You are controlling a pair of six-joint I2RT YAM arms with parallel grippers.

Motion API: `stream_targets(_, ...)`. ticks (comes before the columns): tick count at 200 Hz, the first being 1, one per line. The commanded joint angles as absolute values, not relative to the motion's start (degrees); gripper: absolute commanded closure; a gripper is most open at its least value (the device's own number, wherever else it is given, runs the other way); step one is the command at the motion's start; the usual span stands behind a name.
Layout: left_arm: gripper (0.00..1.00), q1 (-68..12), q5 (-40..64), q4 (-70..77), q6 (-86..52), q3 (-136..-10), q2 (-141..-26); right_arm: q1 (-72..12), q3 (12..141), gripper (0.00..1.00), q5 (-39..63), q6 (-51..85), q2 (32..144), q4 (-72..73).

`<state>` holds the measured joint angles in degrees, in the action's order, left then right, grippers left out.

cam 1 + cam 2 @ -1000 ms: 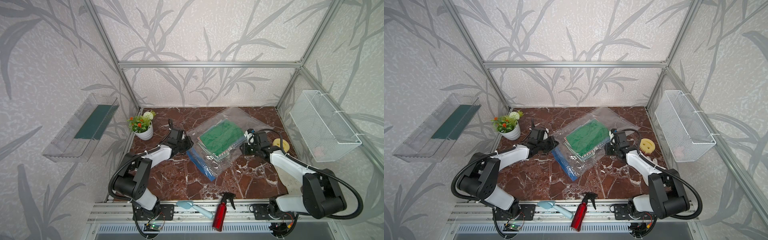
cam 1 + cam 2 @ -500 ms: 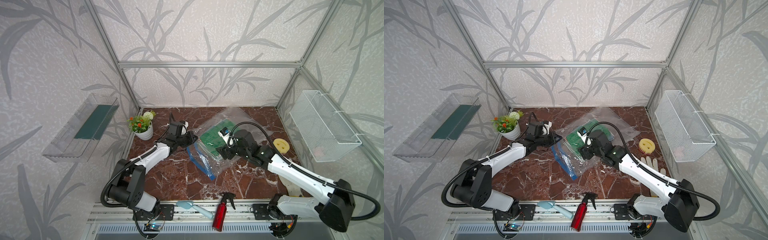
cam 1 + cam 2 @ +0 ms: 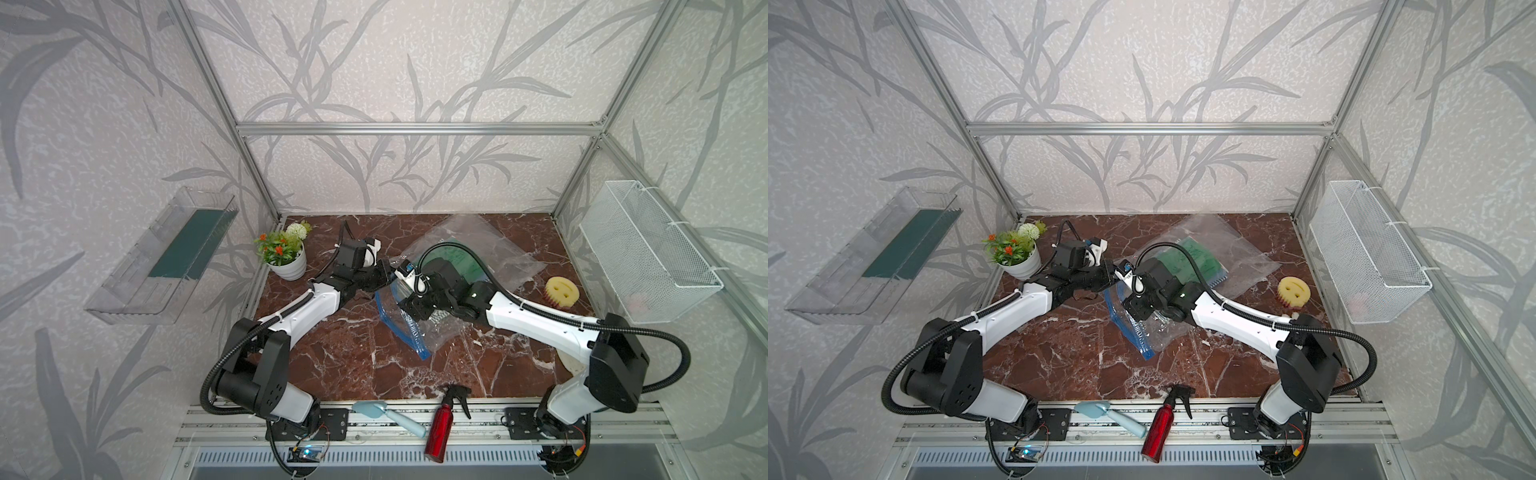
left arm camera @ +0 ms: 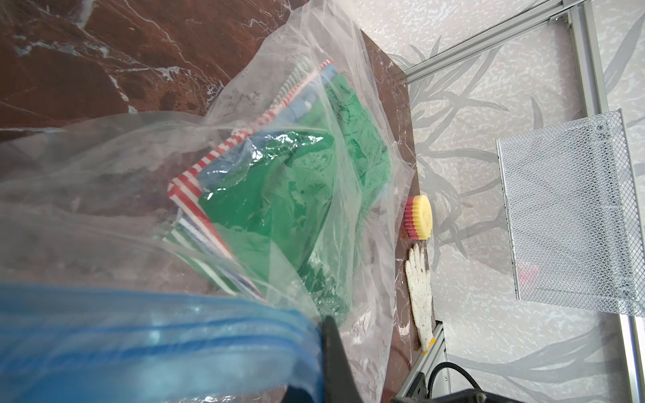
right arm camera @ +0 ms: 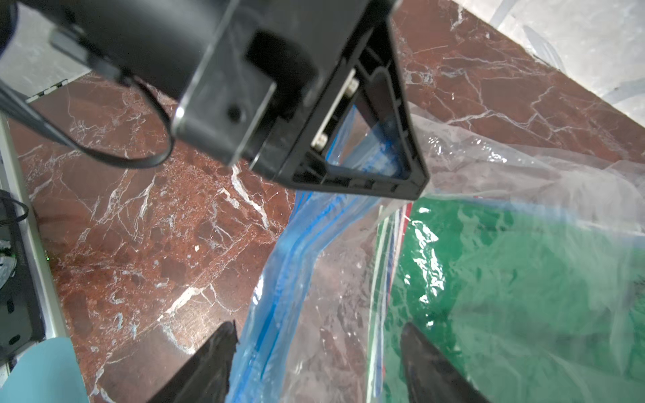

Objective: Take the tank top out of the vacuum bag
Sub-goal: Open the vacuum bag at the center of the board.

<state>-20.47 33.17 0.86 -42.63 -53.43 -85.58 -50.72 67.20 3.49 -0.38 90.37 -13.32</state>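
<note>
The left pincer (image 3: 385, 276) was shut tight on the blue zip strip (image 3: 405, 332) of the vacuum bag (image 3: 494, 253). It held that edge up off the counter (image 3: 353, 365), on the side of the bag nearest the flower pot (image 3: 289, 270). A second ago that edge lay lower and flatter.

The right pincer (image 5: 316, 326) had its jaws wide apart and held nothing. A second ago it was at the side of the bag far from the flower pot. Now it had swung across the bag to the flower-pot side, just by the lifted strip. One finger (image 5: 213, 363) hung over the bare counter and the other over the plastic. I could not tell if that one was inside the bag yet.

The green cloth (image 4: 279, 216), which I took for the tank top, was still inside the bag, lying on a striped cloth (image 4: 195, 181). The bag lay in the middle of the counter.

This looked like a good sign. The mouth seemed to be held open, and the free pincer looked lined up to reach in for the green cloth. Nothing had come out yet.
</note>
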Motion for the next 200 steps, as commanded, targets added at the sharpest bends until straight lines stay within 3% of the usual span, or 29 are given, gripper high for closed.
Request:
stream_targets(1, 1.00, -20.83, 32.93, 1.06, -42.78, -54.69, -83.37, -51.61, 69.72, 0.27, 3.75, 1.21, 92.09, -12.43)
stream_targets(23, 1.00, -20.92, 32.01, 1.19, -43.41, -54.32, -82.97, -52.18, 71.16, 0.29, 2.72, 3.03, 94.02, -12.59)
stream_targets(65, 1.00, -20.92, 25.30, -2.59, -46.78, -53.93, -81.39, -53.78, 75.85, 0.42, -3.40, 5.29, 98.94, -16.69)
stream_targets(91, 1.00, -20.92, 24.82, -2.69, -49.40, -53.61, -81.12, -53.78, 76.72, 0.66, -7.18, 6.32, 100.52, -17.75)
stream_targets(118, 0.98, -20.83, 23.06, -4.87, -48.36, -53.24, -79.96, -53.78, 76.55, 0.99, -9.53, 6.19, 100.81, -17.41)
stream_targets(136, 0.63, -20.83, 20.26, -7.23, -46.30, -51.28, -76.92, -53.76, 76.69, 1.00, -11.50, 6.25, 100.88, -17.70)
stream_targets(150, 0.52, -20.80, 17.94, -8.16, -45.38, -47.85, -73.09, -53.68, 76.93, 1.00, -13.66, 6.41, 101.07, -18.56)
stream_targets(171, 0.49, -20.83, 14.97, -9.36, -44.49, -41.74, -66.71, -53.03, 76.92, 1.00, -14.81, 6.55, 100.96, -19.44)
stream_targets(200, 0.56, -20.92, 19.12, -5.44, -42.80, -35.08, -63.55, -51.81, 76.14, 1.00, -14.23, 5.51, 99.22, -19.15)
